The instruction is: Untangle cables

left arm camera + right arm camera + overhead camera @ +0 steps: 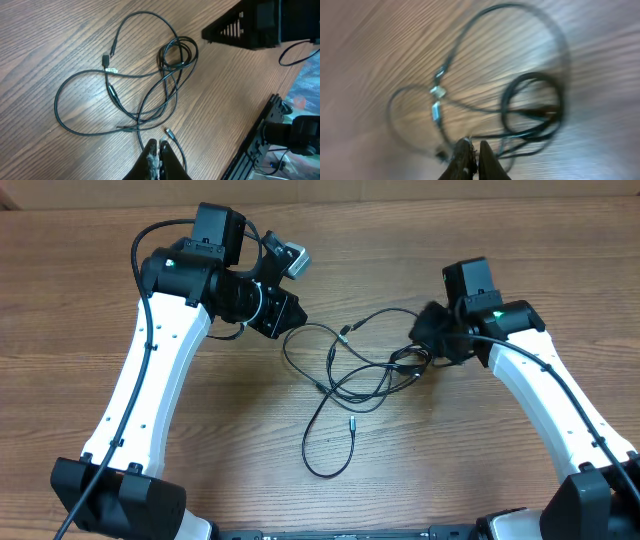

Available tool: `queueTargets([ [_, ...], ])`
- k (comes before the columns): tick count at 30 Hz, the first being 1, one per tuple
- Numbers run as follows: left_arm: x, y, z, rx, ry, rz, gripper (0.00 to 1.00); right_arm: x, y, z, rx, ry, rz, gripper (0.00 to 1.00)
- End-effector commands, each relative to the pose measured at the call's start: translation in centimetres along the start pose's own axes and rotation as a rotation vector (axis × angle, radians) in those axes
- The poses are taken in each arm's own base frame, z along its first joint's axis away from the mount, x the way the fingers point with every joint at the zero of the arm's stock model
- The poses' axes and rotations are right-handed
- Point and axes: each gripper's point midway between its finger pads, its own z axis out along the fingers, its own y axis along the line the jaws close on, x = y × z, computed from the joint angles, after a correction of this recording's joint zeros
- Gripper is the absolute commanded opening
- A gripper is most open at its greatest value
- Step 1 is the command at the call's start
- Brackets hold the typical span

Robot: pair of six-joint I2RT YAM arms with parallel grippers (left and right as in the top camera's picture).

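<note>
The thin black cables with small silver-tipped plug ends (pixel 405 365) lie in one loose tangle near the middle of the brown wood-grain table (pixel 480 470), between the two white-and-black arms. A tighter coil of a few turns sits at the right side of the tangle, and wider single loops spread from it toward the left arm and toward the near edge, where one long loop ends in a free plug (pixel 352 423). The left gripper (pixel 288 318) hangs at the left edge of the tangle. In its wrist view the fingers (pixel 151 157) are pressed together with nothing visibly pinched between them, and the cables (pixel 176 40) run right up to the fingertips, one silver tip (pixel 169 132) lying just beside them. The right gripper (pixel 422 342) sits over the coiled side. Its wrist view is blurred, but the gripper (pixel 472 147) shows its jaws closed, with the coil (pixel 532 76) just ahead and strands leading in under the tips. Whether a strand is caught there cannot be told.
</note>
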Motion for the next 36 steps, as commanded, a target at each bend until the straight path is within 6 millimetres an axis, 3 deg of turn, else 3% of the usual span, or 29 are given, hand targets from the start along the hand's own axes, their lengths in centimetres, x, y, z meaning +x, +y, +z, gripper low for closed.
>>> queueTargets([
  [1, -0.7, -0.6, -1.0, -0.009, -0.03, 0.017, 0.04, 1.0, 2.0, -0.7, -0.107, 0.057, -0.117, 0.04],
  [3, -0.6, -0.6, -1.0, -0.008, -0.029, 0.016, 0.05, 0.9, 0.9, -0.7, -0.051, 0.047, -0.1, 0.04],
  [6, -0.6, -0.6, -0.9, -0.007, -0.028, 0.016, 0.2, 0.9, -3.5, -1.0, 0.155, 0.026, 0.017, 0.04],
  [9, -0.7, -0.8, -0.7, -0.005, -0.029, 0.028, 0.32, 1.1, -5.3, -1.4, 0.229, 0.035, 0.035, 0.2],
  [11, -0.9, -0.8, -0.5, -0.019, -0.028, 0.04, 0.35, 1.4, -6.1, -1.6, 0.256, 0.048, 0.046, 0.21],
  [22, -0.7, -0.3, 1.3, -0.08, 0.019, 0.046, 0.36, 2.1, -7.1, 0.8, 0.242, 0.06, -0.024, 0.16],
  [23, -0.6, -0.1, 1.3, -0.086, 0.023, 0.034, 0.36, 2.1, -7.2, 1.2, 0.237, 0.054, -0.024, 0.16],
  [25, -0.3, 0.4, 1.7, -0.096, 0.041, 0.016, 0.36, 1.8, -7.3, 2.5, 0.209, 0.018, -0.031, 0.29],
  [27, -0.2, 0.4, 1.8, -0.095, 0.046, 0.014, 0.36, 1.6, -7.4, 3.2, 0.193, -0.002, -0.035, 0.29],
  [31, -0.1, 0.3, 1.8, -0.094, 0.048, 0.0, 0.36, 1.2, -7.2, 4.1, 0.164, -0.032, -0.037, 0.28],
  [36, -0.1, 0.3, 1.8, -0.094, 0.048, -0.006, 0.36, 1.2, -7.4, 4.7, 0.153, -0.046, -0.037, 0.15],
])
